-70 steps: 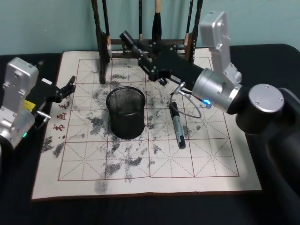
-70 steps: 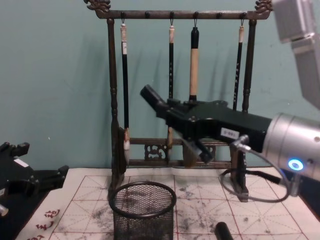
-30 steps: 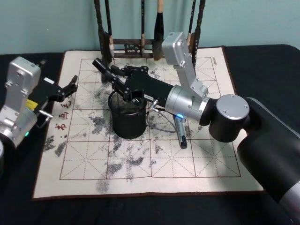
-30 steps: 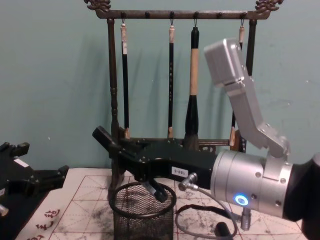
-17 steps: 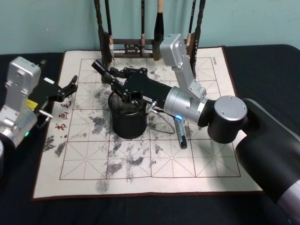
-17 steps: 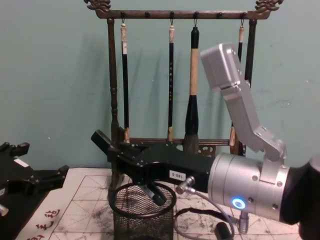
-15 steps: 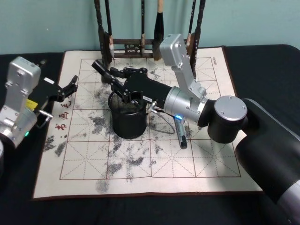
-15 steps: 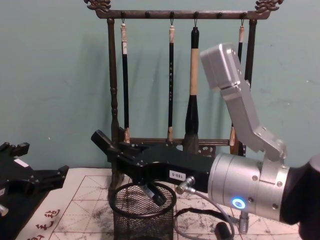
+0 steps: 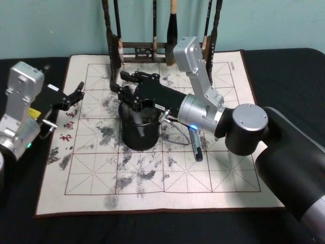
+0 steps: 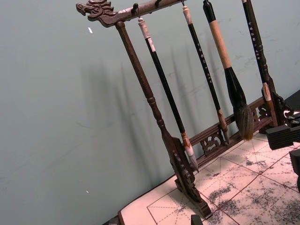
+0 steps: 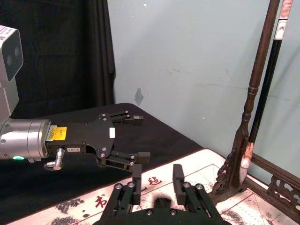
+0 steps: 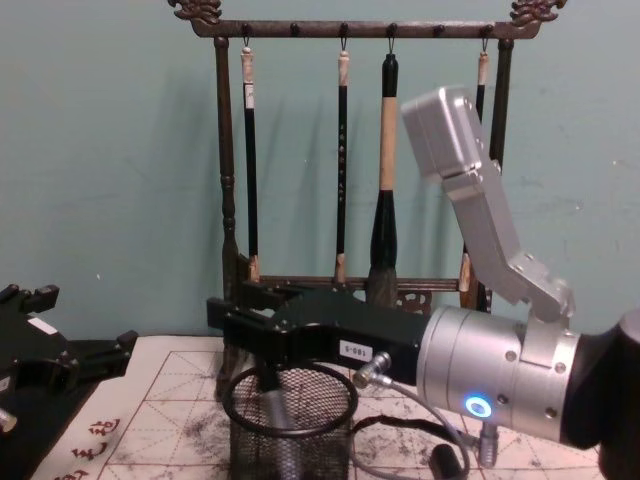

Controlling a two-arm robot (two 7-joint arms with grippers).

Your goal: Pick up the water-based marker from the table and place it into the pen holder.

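Red mat characters (image 9: pixel 67 123), marker (image 12: pixel 270 410) in pen holder (image 9: pixel 138 136)

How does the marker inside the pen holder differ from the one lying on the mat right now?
The standing marker is on end inside the pen holder, seen through its mesh; the lying marker rests flat on the mat. The standing marker is below the open right gripper; the lying marker is outside the cup, to its right. Both have greyish barrels. The left gripper is parked by the mat's left edge.
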